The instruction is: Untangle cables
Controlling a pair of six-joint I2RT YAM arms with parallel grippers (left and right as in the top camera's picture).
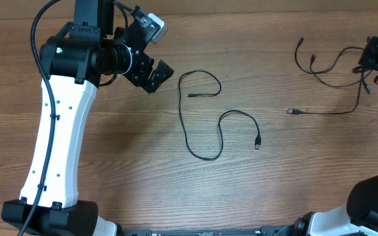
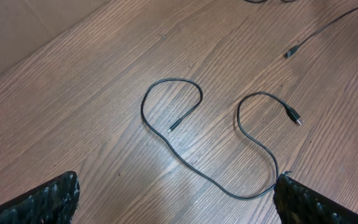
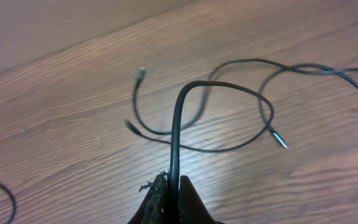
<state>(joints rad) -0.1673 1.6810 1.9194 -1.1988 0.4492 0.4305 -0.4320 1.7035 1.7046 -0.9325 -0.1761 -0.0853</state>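
left gripper (image 2: 179,208) hanging wide open over table (image 1: 110,164), holding nothing; loose cable (image 2: 169,79) lying in wavy S at centre, well apart from the rest; right gripper (image 3: 169,186) pinching tight on one of the remaining cables (image 3: 176,124), tangle sitting far right

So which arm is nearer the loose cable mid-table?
Left. The left fingers, open, hover just left of the loose cable; the right fingers are far right, shut on another cable.
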